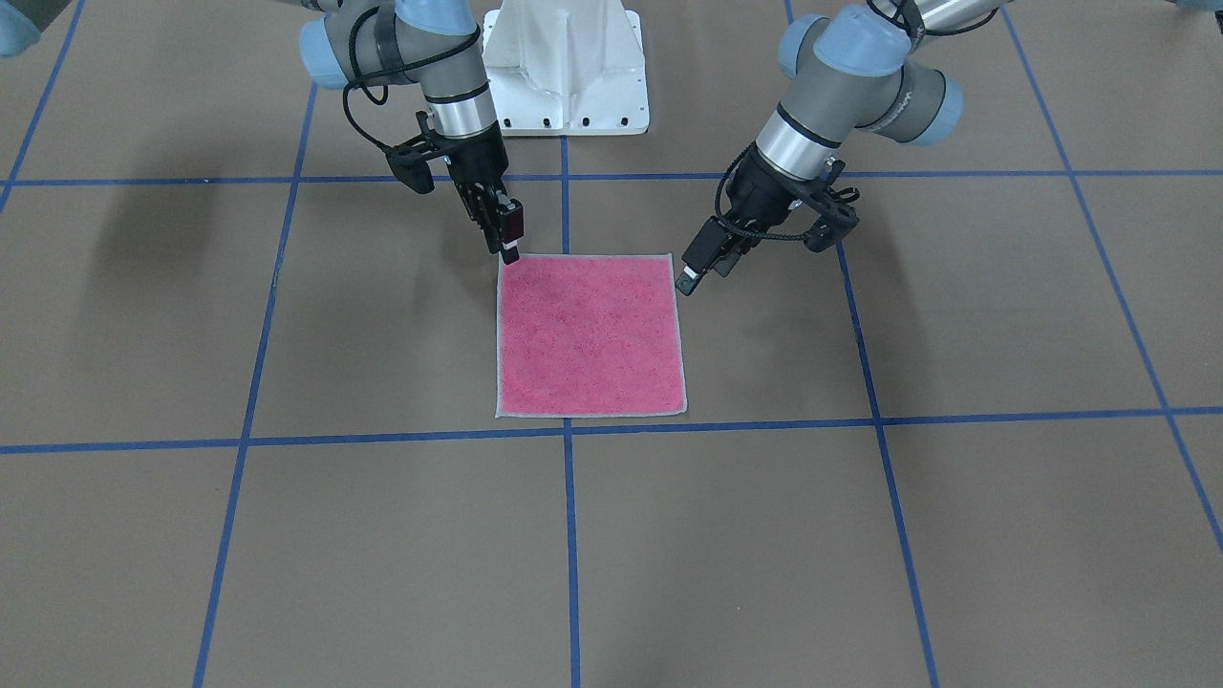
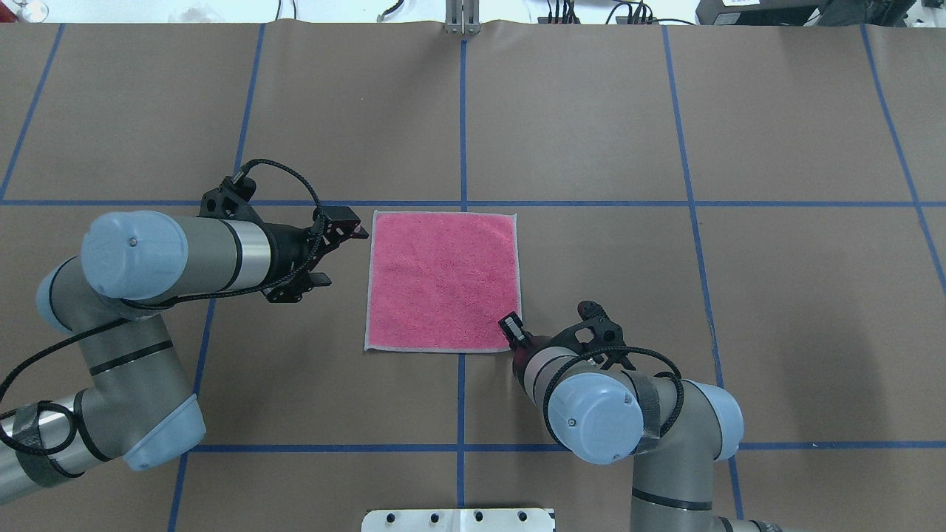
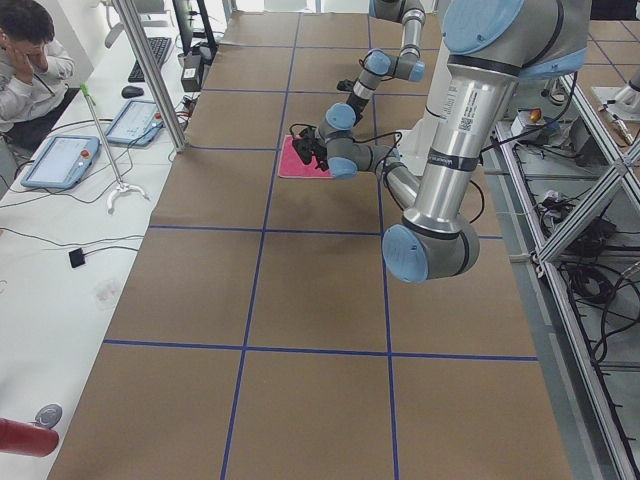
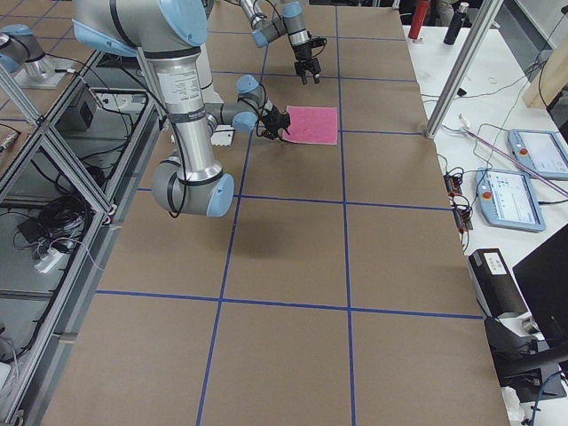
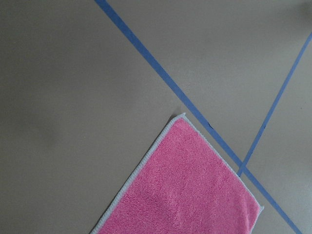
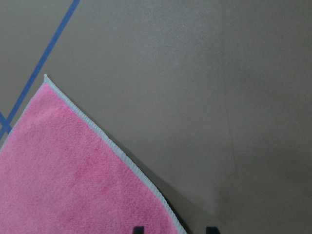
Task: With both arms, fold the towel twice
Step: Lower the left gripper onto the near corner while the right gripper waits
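The towel (image 1: 590, 334) lies flat and unfolded, pink face up, near the middle of the brown table; it also shows in the overhead view (image 2: 442, 281). My right gripper (image 1: 509, 253) is closing at the towel's near right corner (image 2: 511, 329). In the right wrist view its two fingertips (image 6: 139, 229) stand either side of the towel's (image 6: 63, 175) stitched edge. My left gripper (image 2: 344, 255) is open and empty, raised beside the towel's left edge (image 1: 702, 274). The left wrist view shows only a towel corner (image 5: 190, 190), no fingers.
The white pedestal base (image 1: 564, 86) stands at the robot's side of the table. Blue tape lines (image 2: 463, 118) grid the brown surface. A side bench with tablets (image 3: 65, 160), a metal post (image 3: 150, 80) and a seated person (image 3: 25, 60) lie beyond the far edge.
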Robot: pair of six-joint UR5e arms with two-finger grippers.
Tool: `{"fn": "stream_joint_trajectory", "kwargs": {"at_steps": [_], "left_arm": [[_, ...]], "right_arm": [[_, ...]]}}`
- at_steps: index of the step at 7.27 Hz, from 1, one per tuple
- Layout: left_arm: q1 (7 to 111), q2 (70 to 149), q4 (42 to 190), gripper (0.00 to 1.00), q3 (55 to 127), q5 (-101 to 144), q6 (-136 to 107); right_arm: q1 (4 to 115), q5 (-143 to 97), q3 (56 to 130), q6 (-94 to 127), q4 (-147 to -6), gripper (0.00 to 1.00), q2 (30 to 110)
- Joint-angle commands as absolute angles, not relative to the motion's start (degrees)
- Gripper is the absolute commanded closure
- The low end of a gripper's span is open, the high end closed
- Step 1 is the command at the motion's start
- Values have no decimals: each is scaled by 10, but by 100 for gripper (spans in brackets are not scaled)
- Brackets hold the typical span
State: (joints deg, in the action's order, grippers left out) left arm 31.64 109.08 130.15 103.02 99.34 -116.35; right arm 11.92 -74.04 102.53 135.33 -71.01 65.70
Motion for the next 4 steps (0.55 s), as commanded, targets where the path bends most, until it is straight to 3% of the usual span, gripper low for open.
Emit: {"fn": "stream_joint_trajectory", "kwargs": {"at_steps": [1,3,4], "left_arm": [[316,1090,1302,0,1030,993,-1163],[316,1090,1302,0,1030,993,-1163],[316,1090,1301,0,1030,993,-1163]], "right_arm": [[119,-740,1024,1354,-710,57,656],[120,-739,1025,1361,-706,100,656],[120,-738,1026,1361,-705,100,656]]}}
